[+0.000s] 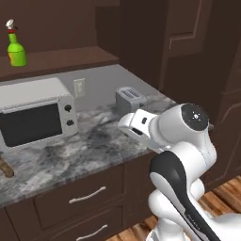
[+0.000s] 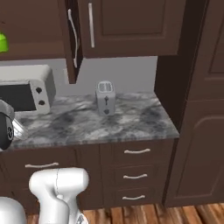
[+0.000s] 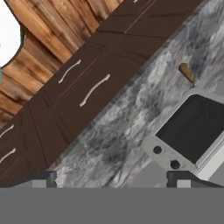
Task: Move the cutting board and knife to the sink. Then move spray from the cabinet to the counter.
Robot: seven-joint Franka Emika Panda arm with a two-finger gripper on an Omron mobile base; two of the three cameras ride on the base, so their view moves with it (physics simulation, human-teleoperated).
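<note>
Grey marbled table (image 1: 94,150) is seen beneath the spray (image 1: 16,44), which is stood upright on the cabinet (image 1: 56,59) shelf at ten o'clock. Microwave (image 1: 35,115) and toaster (image 2: 105,97) are placed on the table. The claw (image 3: 111,178) is held wide open, empty.

A toaster (image 2: 105,98) stands on the counter (image 2: 131,120) beside a microwave (image 2: 26,89).
</note>
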